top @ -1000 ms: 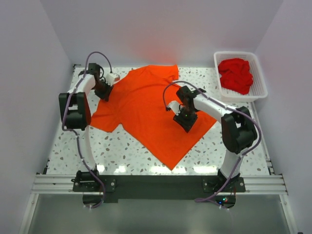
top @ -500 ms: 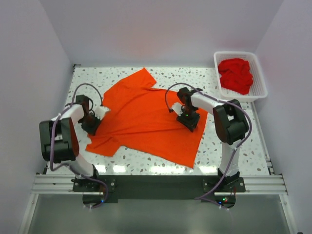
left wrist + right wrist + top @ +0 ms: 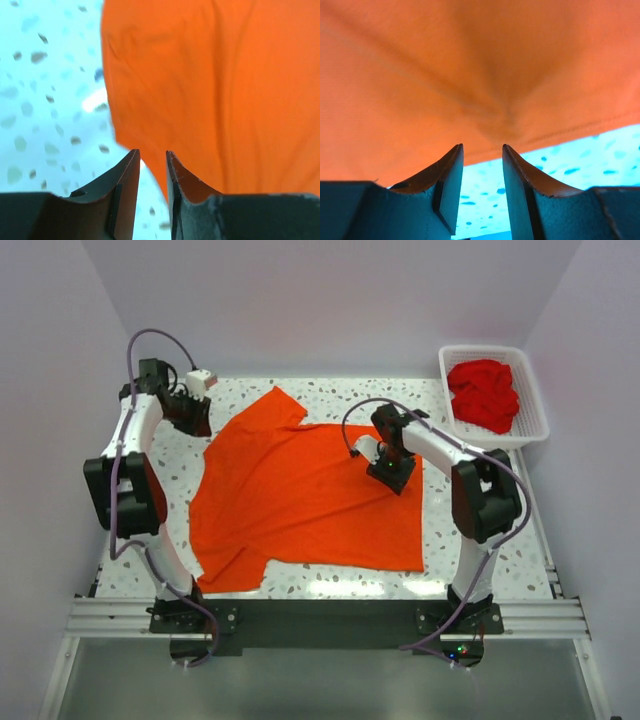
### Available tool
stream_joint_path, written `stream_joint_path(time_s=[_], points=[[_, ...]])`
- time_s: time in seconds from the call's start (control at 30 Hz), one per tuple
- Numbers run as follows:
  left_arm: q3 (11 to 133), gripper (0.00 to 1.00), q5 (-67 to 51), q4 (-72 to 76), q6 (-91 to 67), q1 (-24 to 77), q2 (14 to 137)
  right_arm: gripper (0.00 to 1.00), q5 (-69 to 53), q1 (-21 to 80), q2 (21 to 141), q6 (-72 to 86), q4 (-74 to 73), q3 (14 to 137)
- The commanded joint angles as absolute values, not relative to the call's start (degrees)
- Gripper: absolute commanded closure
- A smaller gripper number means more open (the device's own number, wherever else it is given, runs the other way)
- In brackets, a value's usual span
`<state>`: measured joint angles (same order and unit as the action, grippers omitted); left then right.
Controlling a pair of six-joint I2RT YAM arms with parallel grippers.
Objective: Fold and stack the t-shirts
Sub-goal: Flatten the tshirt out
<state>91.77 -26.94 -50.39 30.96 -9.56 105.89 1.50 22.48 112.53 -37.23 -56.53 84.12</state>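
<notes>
Observing orange shirt [image 3: 300, 500] spread flat left of the basket [image 3: 535, 405], red shirts [image 3: 483, 395] heaped inside it. Noting left gripper [image 3: 152, 154] parted, empty, beside shirt edge farthest from basket; right gripper [image 3: 481, 147] parted, empty, over shirt just inside edge nearest basket. Recommending smoothing pucker [image 3: 506, 120] before folding.

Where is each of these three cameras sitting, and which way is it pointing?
Top view: fixed above and behind the arms, looking down at the table, orange shirt and basket; both arms show whole.
Left wrist: rides the left arm, looking past the left gripper at the shirt's edge and table.
Right wrist: rides the right arm, looking past the right gripper at the shirt's hem.
Shared: all three see the orange shirt.
</notes>
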Motion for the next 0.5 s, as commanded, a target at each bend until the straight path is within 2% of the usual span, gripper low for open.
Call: stream_joint_path(time_s=[0.0, 0.2, 0.47], points=[[100.34, 0.68, -32.7, -42.74, 20.85, -8.53, 114.41, 0.59, 0.09, 22.59, 105.74, -35.52, -60.03, 82.01], [109.51, 0.71, -30.42, -40.43, 16.88, -6.33, 125.67, 0.6, 0.09, 22.59, 104.68, -33.13, -59.59, 78.58], [99.95, 0.74, -21.02, -40.69, 20.56, -7.99, 127.09, 0.61, 2.63, 22.41, 110.65, -34.28, -55.99, 79.53]])
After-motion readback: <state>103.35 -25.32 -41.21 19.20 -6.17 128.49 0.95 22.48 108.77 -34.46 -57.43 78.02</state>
